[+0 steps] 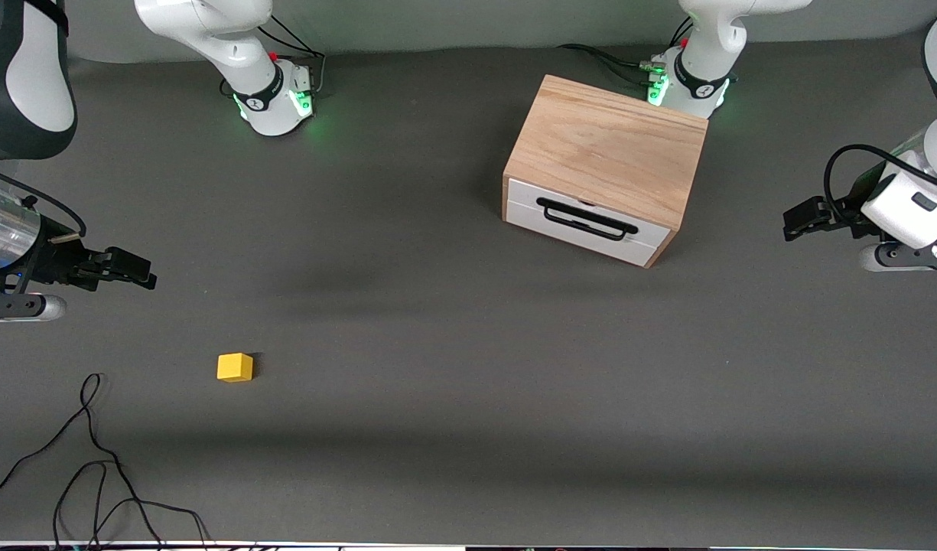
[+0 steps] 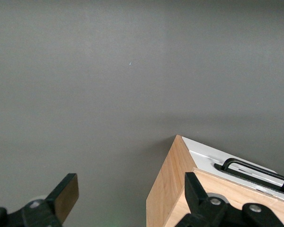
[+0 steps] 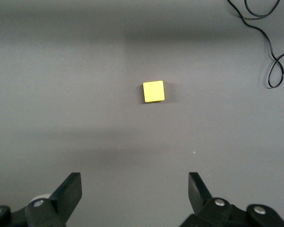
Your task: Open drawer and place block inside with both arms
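The drawer is shut, with its white front and black wire handle facing the front camera, in an oak cabinet near the left arm's base. The yellow block lies on the grey table toward the right arm's end. My left gripper is open and empty, up in the air beside the cabinet; its wrist view shows the cabinet's corner and the handle. My right gripper is open and empty over the table; in its wrist view the block lies ahead of the fingers.
Loose black cables lie on the table near the front edge at the right arm's end, and show in the right wrist view. The grey mat spreads between the block and the cabinet.
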`<state>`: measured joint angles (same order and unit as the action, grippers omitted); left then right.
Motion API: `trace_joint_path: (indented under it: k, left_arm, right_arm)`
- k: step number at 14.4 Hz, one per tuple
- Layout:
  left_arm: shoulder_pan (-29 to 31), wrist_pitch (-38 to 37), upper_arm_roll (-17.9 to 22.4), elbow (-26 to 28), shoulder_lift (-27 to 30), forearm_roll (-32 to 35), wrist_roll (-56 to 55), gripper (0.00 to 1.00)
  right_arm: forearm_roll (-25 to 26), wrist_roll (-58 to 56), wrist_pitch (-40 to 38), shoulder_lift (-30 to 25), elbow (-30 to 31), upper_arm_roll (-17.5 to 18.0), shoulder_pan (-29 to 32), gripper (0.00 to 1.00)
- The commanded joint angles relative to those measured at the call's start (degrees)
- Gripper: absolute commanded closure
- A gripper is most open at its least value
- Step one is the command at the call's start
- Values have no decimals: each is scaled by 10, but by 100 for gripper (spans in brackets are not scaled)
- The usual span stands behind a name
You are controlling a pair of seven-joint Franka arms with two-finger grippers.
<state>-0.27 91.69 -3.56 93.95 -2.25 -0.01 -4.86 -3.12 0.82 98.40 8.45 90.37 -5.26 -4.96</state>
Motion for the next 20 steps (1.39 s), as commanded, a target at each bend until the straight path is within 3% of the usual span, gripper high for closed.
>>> trace_joint_path:
  k: [1,8,15,20]
  left_arm:
    - [2,-9,-8,8,10,1,-6,0]
    - [-103,-13,-10,14,9,-4,-248,0]
    - [-249,-30,-11,9,-17,-16,-648,0]
    - [-308,-19,-11,8,-36,-17,-908,0]
  right_arm:
    - [2,8,1,19,-17,-4,-3,0]
    - [2,5,38,49,-17,-4,1,0]
    - [2,3,64,69,-20,-4,1,0]
    - [2,1,80,87,-20,-4,-1,0]
